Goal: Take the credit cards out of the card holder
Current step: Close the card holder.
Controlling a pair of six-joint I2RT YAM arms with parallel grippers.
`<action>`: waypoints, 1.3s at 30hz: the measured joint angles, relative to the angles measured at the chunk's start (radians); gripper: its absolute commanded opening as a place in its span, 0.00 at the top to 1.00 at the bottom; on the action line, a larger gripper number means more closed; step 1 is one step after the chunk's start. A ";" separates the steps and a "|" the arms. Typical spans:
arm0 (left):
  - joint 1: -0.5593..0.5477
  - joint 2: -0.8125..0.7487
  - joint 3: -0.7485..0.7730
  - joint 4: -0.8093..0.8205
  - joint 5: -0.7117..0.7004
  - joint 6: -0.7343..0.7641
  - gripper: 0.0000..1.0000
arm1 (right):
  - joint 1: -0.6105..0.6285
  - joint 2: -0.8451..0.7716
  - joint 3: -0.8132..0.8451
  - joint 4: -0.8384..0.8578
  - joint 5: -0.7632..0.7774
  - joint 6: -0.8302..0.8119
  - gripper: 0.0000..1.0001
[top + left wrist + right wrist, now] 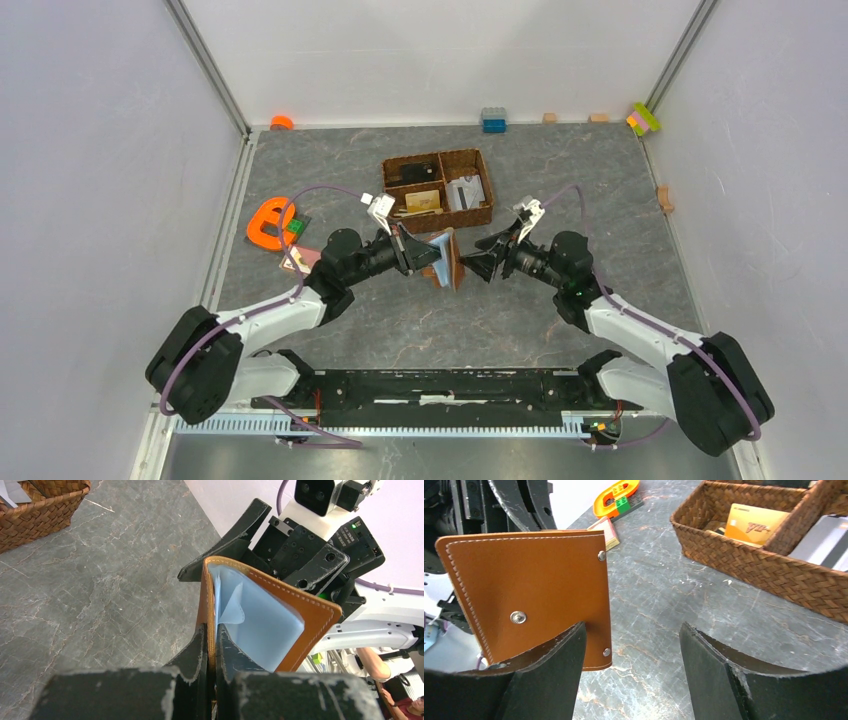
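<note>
Left pincer [211, 632] clamps the card holder [265, 630] upright and open, offering its pockets to the wide-spread right pincer [631, 630].

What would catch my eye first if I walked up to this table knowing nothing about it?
Mid-table, a small brown card holder stands out, held upright and open by the left end effector, its pale blue lining showing. The right end effector gapes open just beside it. Behind them sits a woven basket with a gold card in one compartment.
</note>
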 measured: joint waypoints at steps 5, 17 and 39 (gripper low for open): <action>0.001 0.020 0.000 0.024 0.024 -0.018 0.92 | 0.001 0.049 0.003 0.047 -0.061 0.034 0.29; 0.010 0.073 0.000 0.177 0.105 -0.086 0.74 | 0.014 0.087 0.004 0.207 -0.210 0.149 0.52; 0.059 -0.091 -0.029 -0.020 -0.092 -0.082 0.22 | -0.100 0.179 -0.041 0.394 -0.276 0.388 0.81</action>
